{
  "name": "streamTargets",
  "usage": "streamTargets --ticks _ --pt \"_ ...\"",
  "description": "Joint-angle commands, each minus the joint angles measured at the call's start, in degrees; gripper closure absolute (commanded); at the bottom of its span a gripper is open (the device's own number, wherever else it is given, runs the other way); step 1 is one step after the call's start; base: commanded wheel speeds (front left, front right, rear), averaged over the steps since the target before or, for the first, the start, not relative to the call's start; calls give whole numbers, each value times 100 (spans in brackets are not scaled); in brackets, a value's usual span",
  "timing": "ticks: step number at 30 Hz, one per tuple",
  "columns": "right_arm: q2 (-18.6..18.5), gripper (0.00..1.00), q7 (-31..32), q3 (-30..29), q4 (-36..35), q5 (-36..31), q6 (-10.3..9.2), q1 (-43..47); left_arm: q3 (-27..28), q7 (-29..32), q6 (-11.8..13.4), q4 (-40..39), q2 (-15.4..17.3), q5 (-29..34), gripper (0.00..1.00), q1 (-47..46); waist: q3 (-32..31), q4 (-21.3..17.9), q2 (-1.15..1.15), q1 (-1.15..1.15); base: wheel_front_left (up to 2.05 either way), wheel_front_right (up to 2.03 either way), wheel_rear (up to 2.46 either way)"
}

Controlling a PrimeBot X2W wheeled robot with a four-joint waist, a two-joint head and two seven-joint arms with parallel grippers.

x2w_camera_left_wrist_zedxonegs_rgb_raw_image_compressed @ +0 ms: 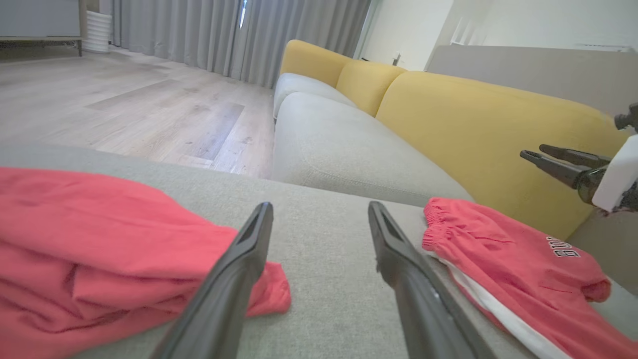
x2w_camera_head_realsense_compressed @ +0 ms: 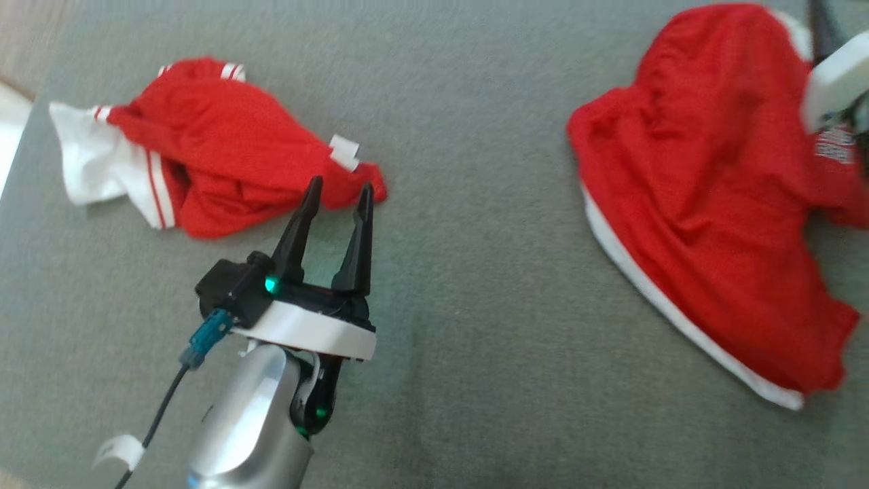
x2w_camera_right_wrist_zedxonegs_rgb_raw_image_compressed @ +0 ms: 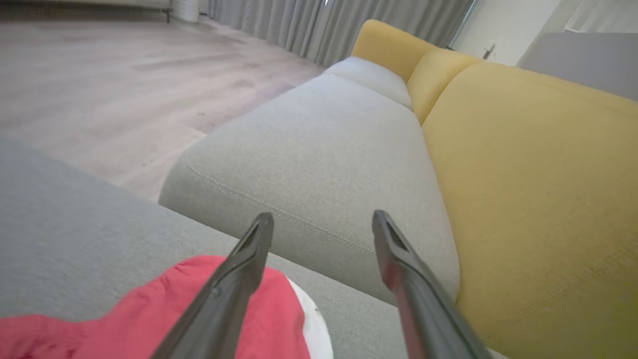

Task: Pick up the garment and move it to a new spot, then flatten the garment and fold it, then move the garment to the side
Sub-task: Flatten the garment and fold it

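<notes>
Two red garments lie on the grey cushion. One is a crumpled garment with white striped trim (x2w_camera_head_realsense_compressed: 204, 149) at the left, and it also appears in the left wrist view (x2w_camera_left_wrist_zedxonegs_rgb_raw_image_compressed: 99, 249). The other is a pair of red shorts with a white edge (x2w_camera_head_realsense_compressed: 699, 204) at the right, with lettering visible on it (x2w_camera_left_wrist_zedxonegs_rgb_raw_image_compressed: 508, 259). My left gripper (x2w_camera_head_realsense_compressed: 337, 193) is open and empty, its tips just short of the crumpled garment's near corner. My right gripper (x2w_camera_right_wrist_zedxonegs_rgb_raw_image_compressed: 323, 219) is open and empty above the far end of the shorts (x2w_camera_right_wrist_zedxonegs_rgb_raw_image_compressed: 174, 309). It also shows from the side (x2w_camera_left_wrist_zedxonegs_rgb_raw_image_compressed: 533, 151).
The grey cushion (x2w_camera_head_realsense_compressed: 475, 305) has bare fabric between the two garments. Beyond it lie more grey sofa seats (x2w_camera_right_wrist_zedxonegs_rgb_raw_image_compressed: 324, 164) with yellow backrests (x2w_camera_right_wrist_zedxonegs_rgb_raw_image_compressed: 523, 174). A wooden floor (x2w_camera_left_wrist_zedxonegs_rgb_raw_image_compressed: 124, 99) and grey curtains are to the left.
</notes>
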Motion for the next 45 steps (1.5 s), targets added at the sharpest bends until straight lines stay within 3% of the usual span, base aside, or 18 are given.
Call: streamTargets --ticks 1,6,13,16,18,26,45 --pt "146 0 -108 -46 -264 52 -4 74 219 -55 9 -148 61 64 0 55 -276 -237 0 0 0 0 0" --pt "802 0 -236 -706 -1117 304 -4 950 382 -55 9 -142 85 122 0 322 -761 -557 0 0 0 0 0" --pt "1727 0 -243 -1140 -3356 750 -4 3166 645 -55 9 -181 101 218 0 808 -1356 -990 0 0 0 0 0" --pt "1795 0 -243 -1139 -3912 948 -4 3980 683 -55 9 -204 99 241 0 940 -1482 -1087 0 0 0 0 0" --pt "1803 0 -244 -1016 -4297 1498 -4 4694 695 -55 9 -213 102 255 0 1049 -1578 -1145 0 0 0 0 0" --pt "1806 0 -244 -739 -4656 1822 -4 5955 692 -55 9 -227 108 196 0 1243 -1633 -1258 0 0 0 0 0" --pt "1806 0 -244 -795 -4758 1483 -4 6158 691 -55 9 -160 177 180 0 1236 -1613 -1359 0 0 0 0 0"
